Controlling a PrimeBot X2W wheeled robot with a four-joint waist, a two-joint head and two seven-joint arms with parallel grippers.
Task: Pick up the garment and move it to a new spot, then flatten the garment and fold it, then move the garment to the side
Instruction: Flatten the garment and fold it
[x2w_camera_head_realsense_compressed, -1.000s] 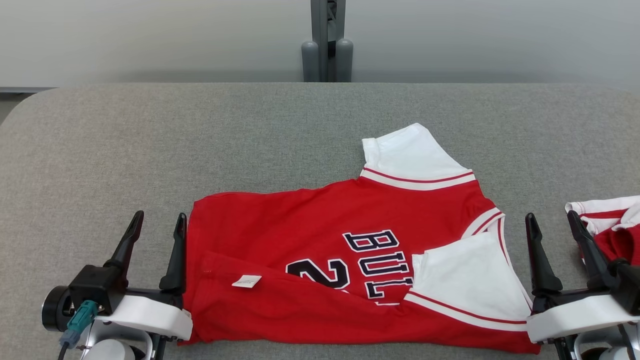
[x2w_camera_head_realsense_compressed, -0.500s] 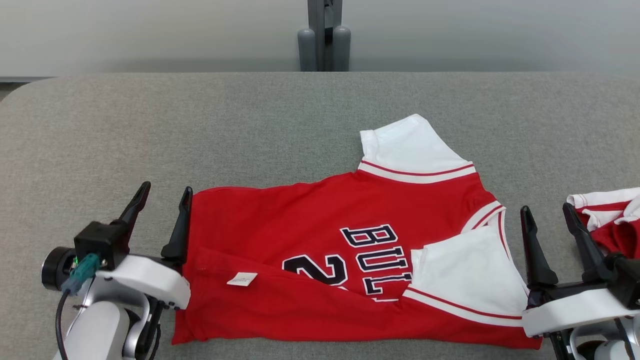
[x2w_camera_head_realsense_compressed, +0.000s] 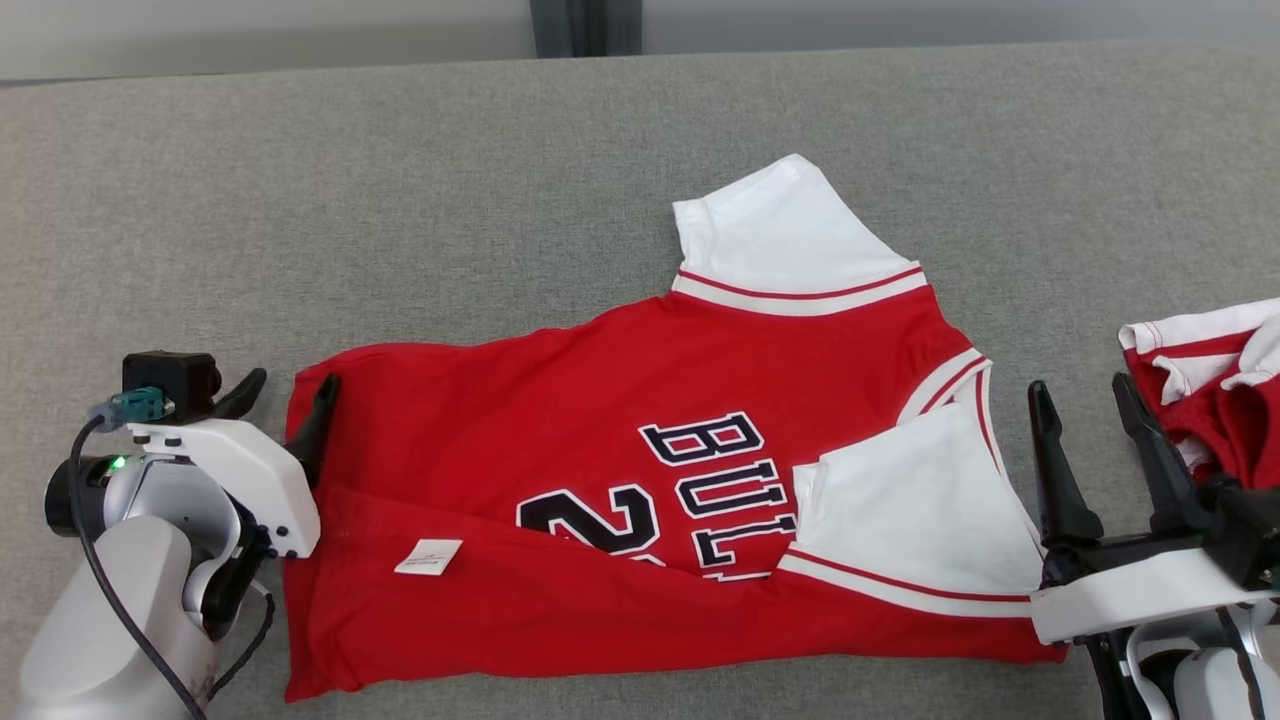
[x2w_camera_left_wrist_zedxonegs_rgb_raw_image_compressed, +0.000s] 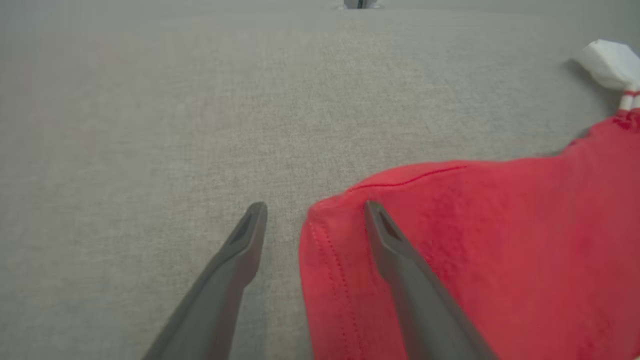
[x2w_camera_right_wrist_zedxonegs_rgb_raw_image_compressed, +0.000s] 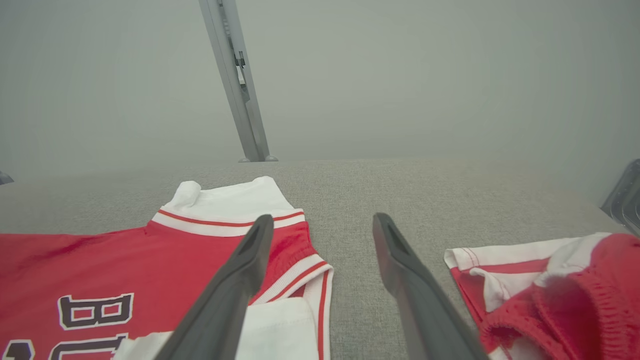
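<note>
Red basketball jersey (x2w_camera_head_realsense_compressed: 600, 470) lies partly folded at the middle of the grey table (x2w_camera_head_realsense_compressed: 400, 200), near hem doubled over, one white sleeve across the lettering. My left gripper (x2w_camera_head_realsense_compressed: 291, 380) is spread across its far-left corner, one finger over cloth and one over bare table, which I judge is set for a pinch. My right gripper (x2w_camera_head_realsense_compressed: 1078, 386) is spread and empty just right of the jersey. A second red-and-white garment (x2w_camera_head_realsense_compressed: 1215, 390) lies close on its right and could snag.
</note>
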